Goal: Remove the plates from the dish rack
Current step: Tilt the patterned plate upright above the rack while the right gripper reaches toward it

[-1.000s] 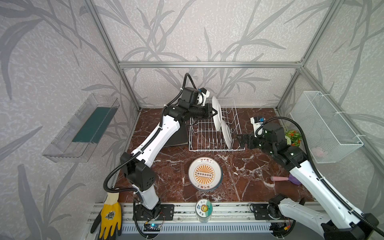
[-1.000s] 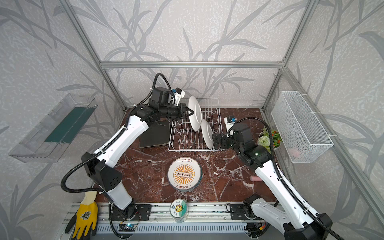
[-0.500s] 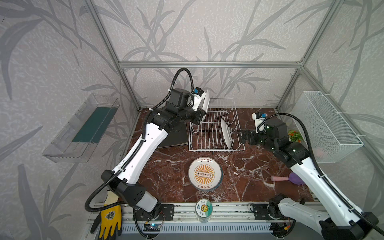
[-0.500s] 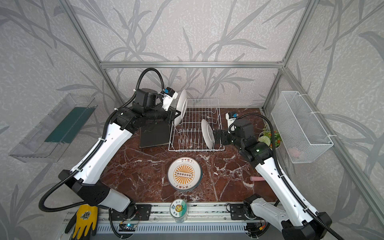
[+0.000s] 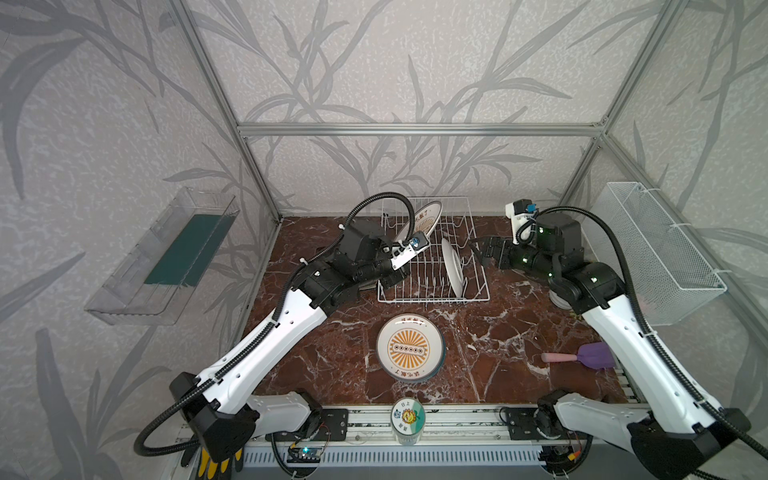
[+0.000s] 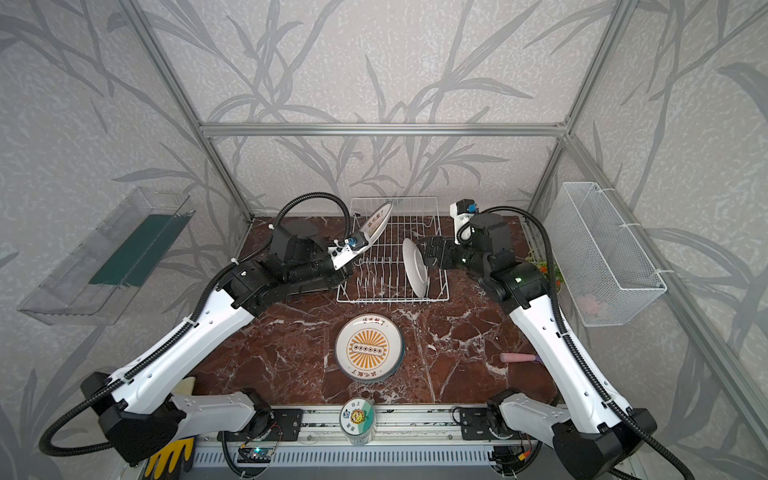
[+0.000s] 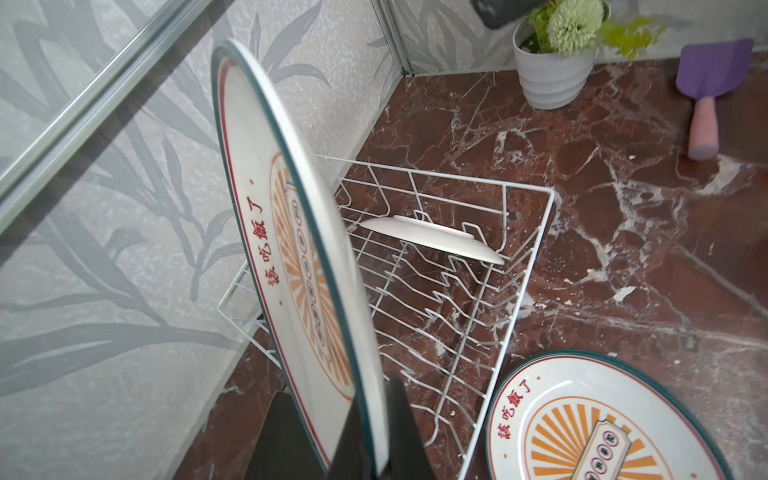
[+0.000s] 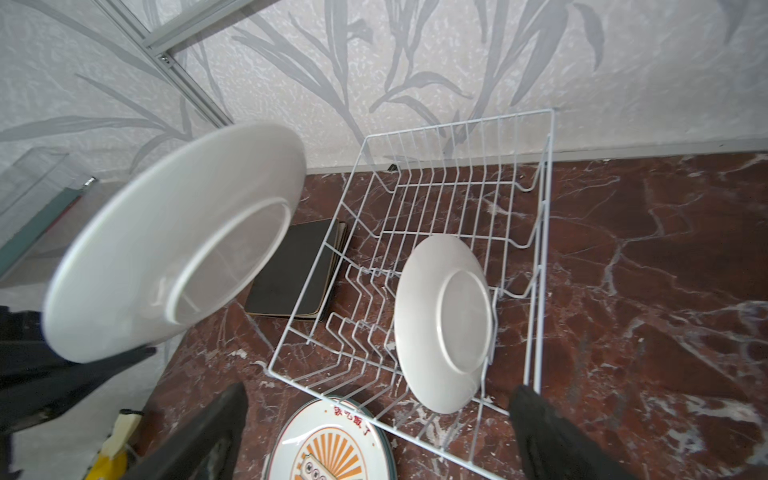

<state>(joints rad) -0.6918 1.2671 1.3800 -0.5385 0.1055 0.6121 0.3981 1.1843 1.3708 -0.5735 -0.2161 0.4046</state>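
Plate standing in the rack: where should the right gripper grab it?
Top rim of the white plate, approached from above on the right. It stands on edge in the dish rack slots, rim free, back facing the open right gripper.

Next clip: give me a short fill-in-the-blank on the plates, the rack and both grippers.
1. The left gripper is ____ on a sunburst plate.
2. The rack holds ____ standing plate.
3. The right gripper, near that plate, is ____.
4. The stacked plates in front of the rack lie face ____.

Missing words: shut; one; open; up.
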